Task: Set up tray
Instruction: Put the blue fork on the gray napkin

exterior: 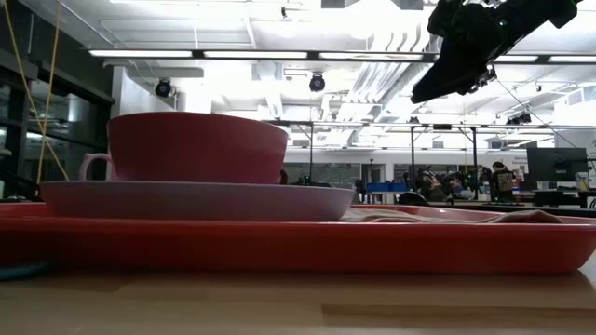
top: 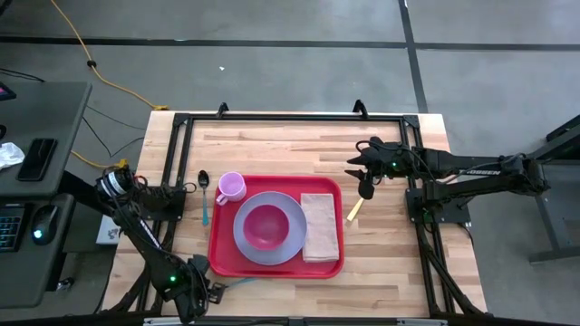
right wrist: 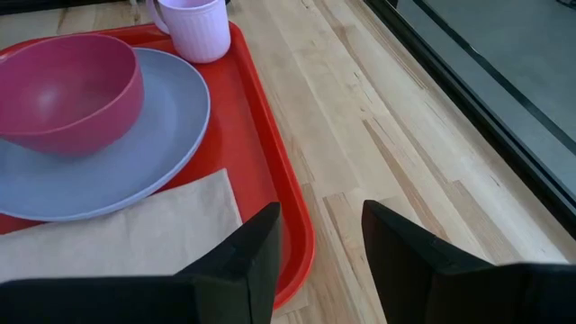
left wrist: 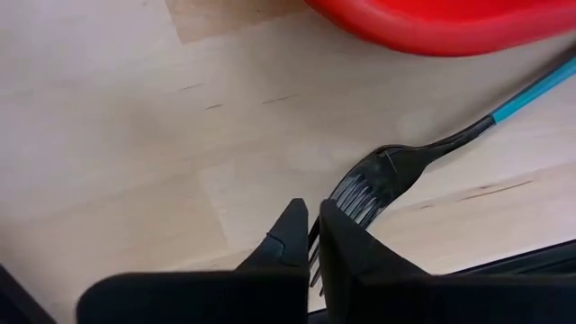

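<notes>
The red tray [top: 222, 254] lies mid-table and carries a lavender plate [top: 245, 237] with a magenta bowl [top: 265, 226], a pink mug [top: 231, 187] and a tan napkin [top: 320, 226]. A fork [left wrist: 387, 171] with a black head and teal handle [top: 237, 284] lies flat on the wood just off the tray's near left corner. My left gripper [left wrist: 310, 216] points down over the fork's tine end, fingers closed on it. My right gripper [top: 365, 186] hangs open in the air beside the tray's right rim [right wrist: 297, 225], holding nothing. My left gripper has the fork's tine end [left wrist: 346, 200] pinched between its two fingers, coming from above and pointing down. Tine tips [left wrist: 314, 259] show in the narrow gap between the fingers. The fork lies on the table, its handle [left wrist: 531, 94] running off past the tray's corner.
A spoon [top: 204, 195] with a black bowl and teal handle lies on the wood left of the tray. A yellow-handled knife [top: 354, 210] lies right of the tray, below my right gripper. Black frame rails [top: 172, 181] run along the table's left, right and far sides.
</notes>
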